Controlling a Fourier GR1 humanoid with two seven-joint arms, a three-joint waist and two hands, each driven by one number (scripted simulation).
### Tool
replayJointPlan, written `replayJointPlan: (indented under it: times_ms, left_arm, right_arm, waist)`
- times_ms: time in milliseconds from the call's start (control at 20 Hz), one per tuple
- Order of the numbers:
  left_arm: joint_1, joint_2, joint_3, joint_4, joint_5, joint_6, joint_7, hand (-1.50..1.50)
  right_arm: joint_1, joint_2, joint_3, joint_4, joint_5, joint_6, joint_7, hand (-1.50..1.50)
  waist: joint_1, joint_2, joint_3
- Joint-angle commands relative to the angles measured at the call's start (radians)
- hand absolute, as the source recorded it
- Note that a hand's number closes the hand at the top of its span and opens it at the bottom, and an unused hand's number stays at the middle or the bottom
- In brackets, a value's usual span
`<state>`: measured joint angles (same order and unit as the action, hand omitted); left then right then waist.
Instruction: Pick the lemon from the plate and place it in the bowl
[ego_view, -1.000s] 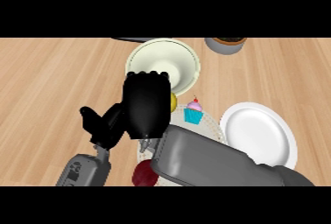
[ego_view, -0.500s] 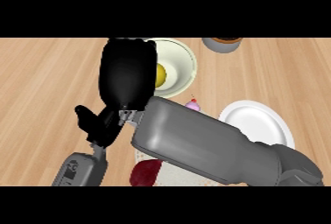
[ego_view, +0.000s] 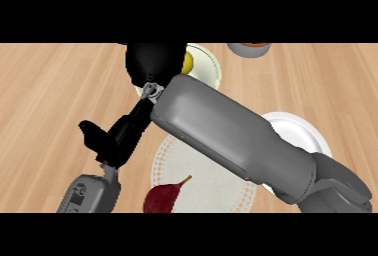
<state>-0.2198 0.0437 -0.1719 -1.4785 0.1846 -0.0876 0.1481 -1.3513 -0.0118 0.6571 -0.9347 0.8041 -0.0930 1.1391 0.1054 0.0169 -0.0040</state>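
Note:
The yellow lemon is held in my right hand over the cream bowl at the top middle, only its right part showing. My right hand hangs over the bowl's left half, its back toward the view, covering the rest of the lemon. Its grey forearm runs down to the lower right. The white plate sits at the right, partly under that forearm. My left hand rests open at the lower left, away from the bowl.
A white round placemat lies at the bottom middle with a dark red leaf-shaped item on it. A grey bowl with brown contents stands at the top right. Bare wood counter stretches to the left and far right.
My right hand and forearm have pushed further forward, from in front of the bowl to over it. The forearm now hides the cupcake. The left hand has stayed in place.

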Motion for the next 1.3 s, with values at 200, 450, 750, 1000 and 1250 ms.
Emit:
replayJointPlan:
  times_ms: [200,450,750,1000,1250]
  left_arm:
    - [-0.007,0.009,0.021,0.0,0.017,-0.013,0.006,0.0]
    - [-0.019,0.007,0.002,-0.036,-0.006,0.001,0.028,0.0]
    - [0.007,-0.005,-0.026,-0.036,-0.021,-0.002,0.017,0.0]
    - [0.009,0.002,-0.003,-0.048,0.007,-0.018,0.017,0.0]
    - [-0.002,0.016,0.017,-0.052,0.014,-0.015,0.036,0.0]
  right_arm:
    - [-0.074,0.011,-0.015,0.31,-0.004,-0.156,-0.014,1.5]
    - [-0.018,0.012,-0.033,0.493,-0.011,-0.195,-0.116,1.5]
    - [-0.018,0.012,-0.157,0.575,-0.123,-0.252,-0.086,-1.5]
    - [0.046,0.012,-0.203,0.576,-0.162,-0.426,-0.255,-1.5]
    - [0.103,0.012,-0.274,0.455,-0.212,-0.724,-0.366,-1.5]
  waist:
    - [-0.008,0.01,0.0]
    - [0.013,0.021,0.001]
    - [0.027,0.022,0.002]
    - [0.018,0.025,0.004]
    - [-0.01,0.014,0.007]
